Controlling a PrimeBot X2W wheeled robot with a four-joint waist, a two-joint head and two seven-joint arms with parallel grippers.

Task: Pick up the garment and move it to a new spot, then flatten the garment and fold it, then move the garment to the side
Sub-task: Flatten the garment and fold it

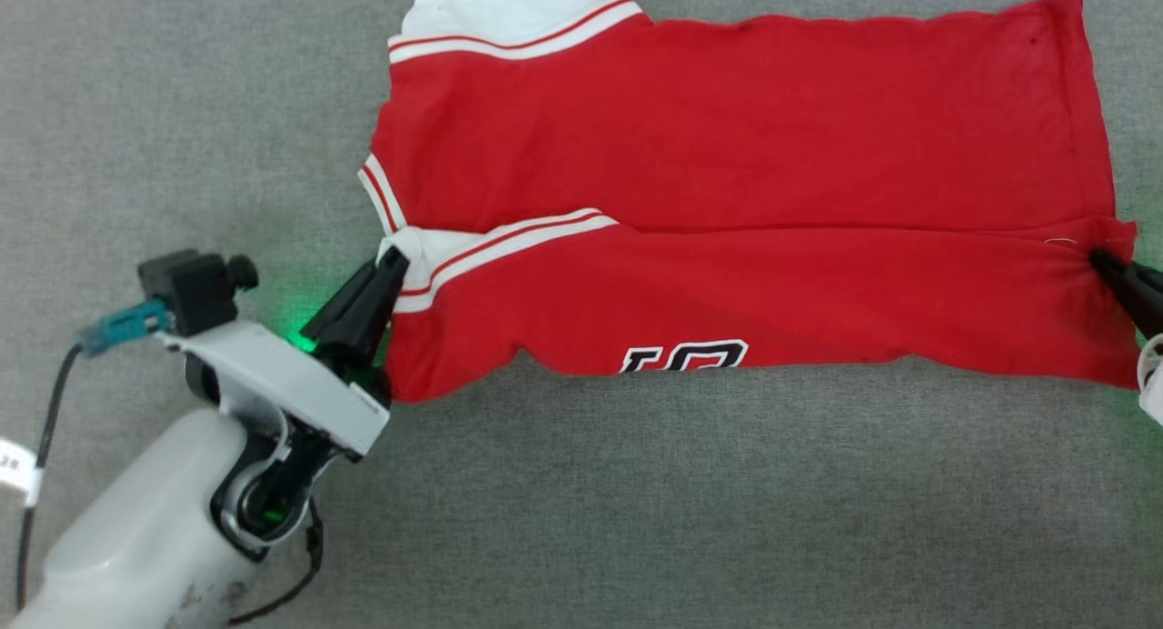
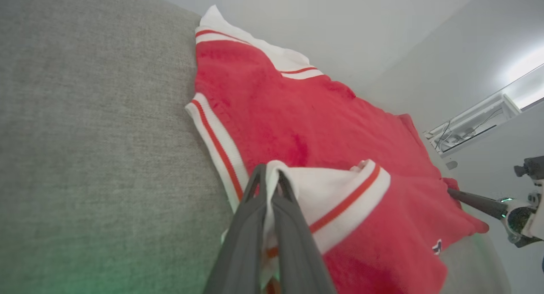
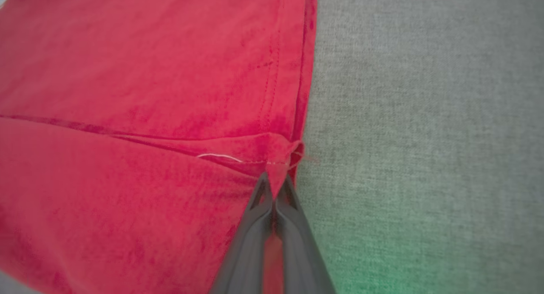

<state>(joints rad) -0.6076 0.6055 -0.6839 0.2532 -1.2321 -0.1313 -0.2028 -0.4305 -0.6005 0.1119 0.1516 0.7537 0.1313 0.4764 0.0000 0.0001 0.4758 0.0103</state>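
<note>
The garment (image 1: 745, 138) lies on the grey cloth surface, a red jersey with white striped sleeves. Its near long edge is folded over towards the middle, and part of the black number (image 1: 683, 356) shows upside down along the fold. My left gripper (image 1: 392, 258) is shut on the white sleeve (image 2: 327, 192) at the garment's left end. My right gripper (image 1: 1101, 260) is shut on the red hem corner (image 3: 278, 162) at the right end. In the left wrist view the garment (image 2: 306, 124) stretches away to the right gripper (image 2: 452, 193).
The grey fabric surface (image 1: 182, 111) stretches all round the garment, with bare room in front (image 1: 681, 520) and to the left. A pale wall (image 2: 348, 30) and a light fixture (image 2: 476, 124) stand beyond the surface's far end.
</note>
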